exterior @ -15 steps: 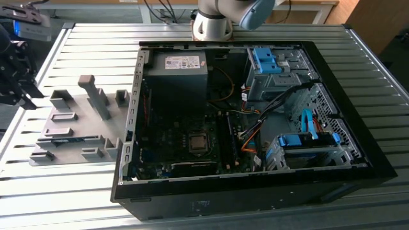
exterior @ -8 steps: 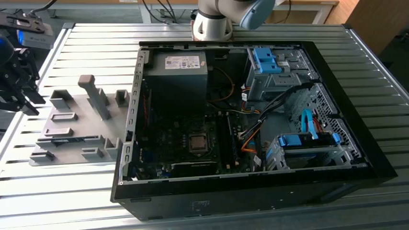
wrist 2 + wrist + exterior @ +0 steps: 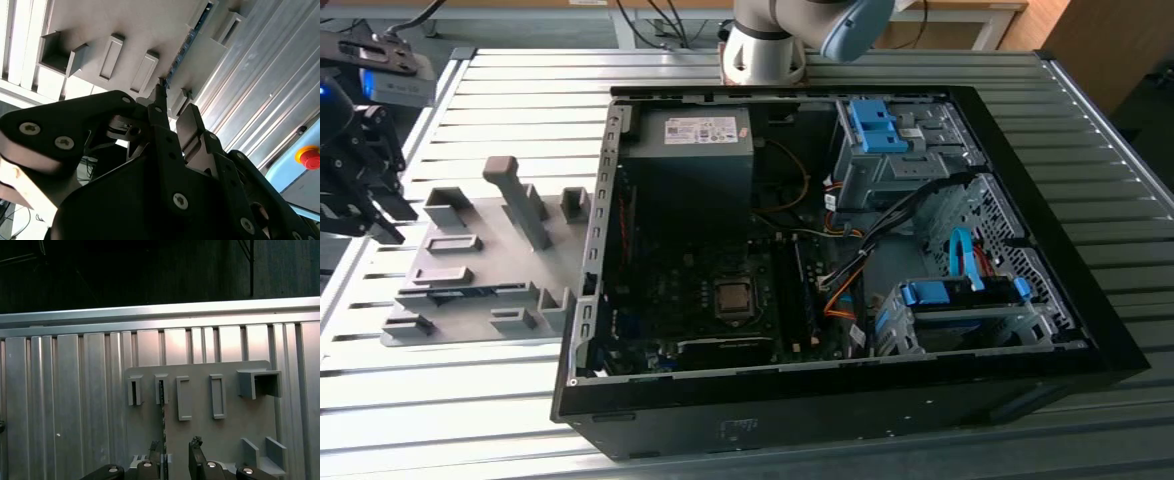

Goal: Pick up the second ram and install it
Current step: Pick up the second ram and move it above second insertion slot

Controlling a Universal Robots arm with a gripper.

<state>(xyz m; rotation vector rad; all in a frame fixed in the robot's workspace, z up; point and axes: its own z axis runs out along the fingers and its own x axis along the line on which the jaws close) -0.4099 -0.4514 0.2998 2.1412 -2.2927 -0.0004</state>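
Standing edgewise: slim green-blue ram (image 3: 186, 44).

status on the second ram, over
Claw open, close to second ram. Ram on edge in grey fixture, not gripped. Nothing between them.

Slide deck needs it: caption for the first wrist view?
Open gripper lined up with the second ram, standing on edge in the grey fixture.
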